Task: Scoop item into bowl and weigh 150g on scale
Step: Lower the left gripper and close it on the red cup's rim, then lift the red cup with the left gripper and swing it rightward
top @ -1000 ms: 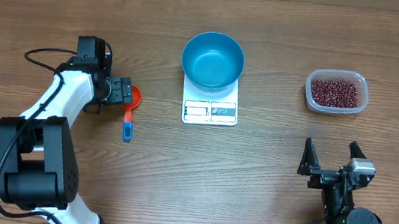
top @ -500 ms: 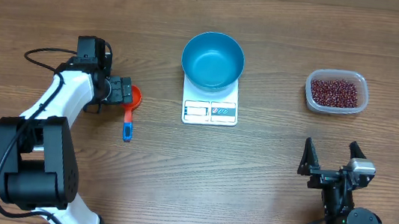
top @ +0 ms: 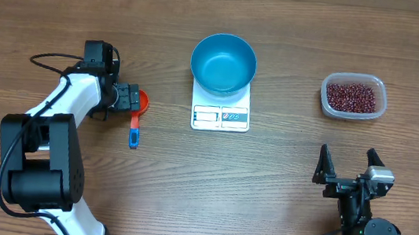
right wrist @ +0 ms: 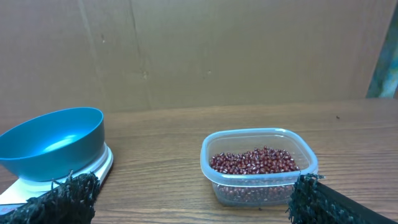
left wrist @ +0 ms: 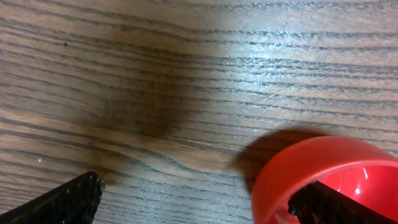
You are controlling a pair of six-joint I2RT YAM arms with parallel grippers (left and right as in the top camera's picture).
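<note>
The blue bowl (top: 223,64) (right wrist: 53,143) stands empty on the white scale (top: 221,116) (right wrist: 96,167) at the table's middle. The item, dark red beans (top: 352,95) (right wrist: 252,160), fills a clear tub (top: 352,110) (right wrist: 258,186) at the right. An orange-red scoop (top: 142,102) (left wrist: 311,174) with a blue handle (top: 134,134) lies left of the scale. My left gripper (top: 131,98) (left wrist: 199,202) is open and low at the scoop's cup: its right fingertip (left wrist: 339,205) sits inside the cup, the other (left wrist: 62,202) on bare wood. My right gripper (top: 347,154) (right wrist: 193,199) stands open and empty, short of the tub.
A brown cardboard wall (right wrist: 199,50) closes off the far side of the table. The left arm's black cable (top: 50,58) loops over the wood beside the arm. Bare wood lies between the scale and the tub.
The left arm has shifted slightly, bringing its gripper a touch closer to the scoop's cup. The right arm, bowl, scale and tub have not moved.
</note>
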